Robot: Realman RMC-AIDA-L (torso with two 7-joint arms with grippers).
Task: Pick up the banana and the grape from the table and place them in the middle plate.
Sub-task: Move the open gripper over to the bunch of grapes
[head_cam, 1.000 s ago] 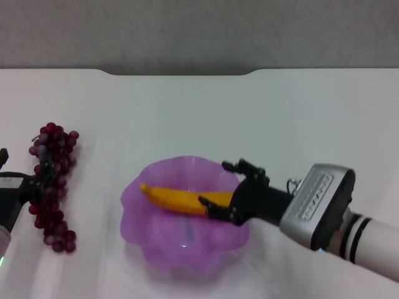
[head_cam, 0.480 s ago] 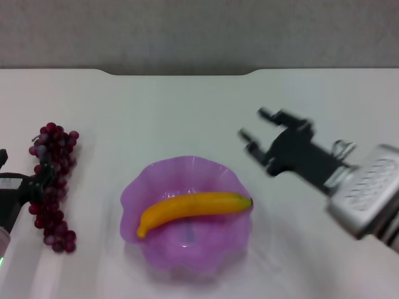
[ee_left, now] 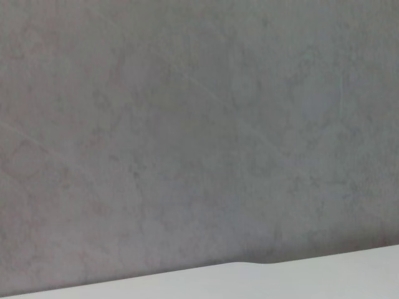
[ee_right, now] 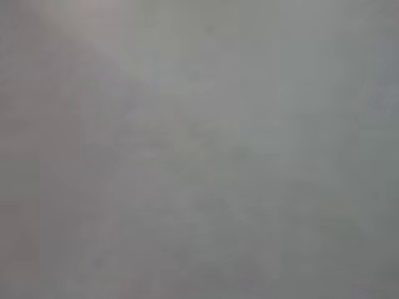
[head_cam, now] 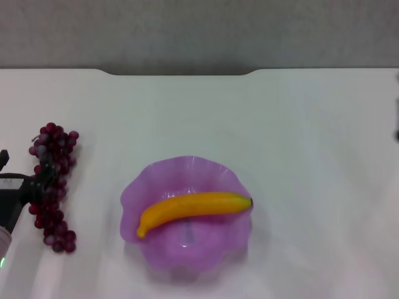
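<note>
Banana (head_cam: pixel 192 208) lies across the plate (head_cam: pixel 163 256), dark tip toward the robot's right. Grapes (head_cam: pixel 52 184) sit on the table (head_cam: pixel 206 118), well left of the plate. Left gripper (head_cam: pixel 25 190) hovers near the bunch; it is wide open. Right gripper is out of view.

— What carries everything here?
— A white table (head_cam: pixel 299 124) with a notched far edge.
— And what lies directly on it?
— The grape (head_cam: pixel 53 180) bunch near its left side, and the purple middle plate (head_cam: pixel 149 249) well apart, nearer the front centre.
</note>
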